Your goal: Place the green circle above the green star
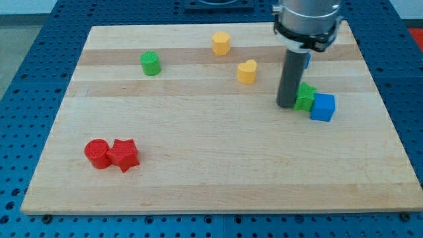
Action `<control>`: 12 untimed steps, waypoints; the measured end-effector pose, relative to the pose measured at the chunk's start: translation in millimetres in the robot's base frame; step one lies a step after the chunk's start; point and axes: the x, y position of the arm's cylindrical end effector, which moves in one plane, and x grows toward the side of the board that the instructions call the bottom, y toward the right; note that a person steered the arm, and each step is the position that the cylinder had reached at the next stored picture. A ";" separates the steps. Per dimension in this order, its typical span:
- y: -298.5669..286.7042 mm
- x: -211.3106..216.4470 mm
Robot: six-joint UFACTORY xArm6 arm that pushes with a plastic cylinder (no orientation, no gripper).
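Eight blocks show on the wooden board (218, 178), with my tip (285, 106) down at the view's right.

My tip touches the left side of the green star (305, 97), which it partly hides; a blue cube (323, 107) sits against the star's right side. No hand or jaws here, only a plain rod, so nothing is spread or pinched. Green circle (151, 63) stands well apart, toward the view's upper left. Yellow heart (246, 71) lies between the two greens, nearer the star, and a yellow block (221, 43), its shape unclear, sits near the top edge. Red circle (98, 154) and red star (123, 155) touch each other at the lower left. A second blue block (307, 59) peeks out behind the rod, mostly hidden.
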 end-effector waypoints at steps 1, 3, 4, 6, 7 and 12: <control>23.7 -8.9; -90.9 -8.9; -185.2 -28.5; -189.3 -114.6; -206.4 -141.9; -226.5 -57.0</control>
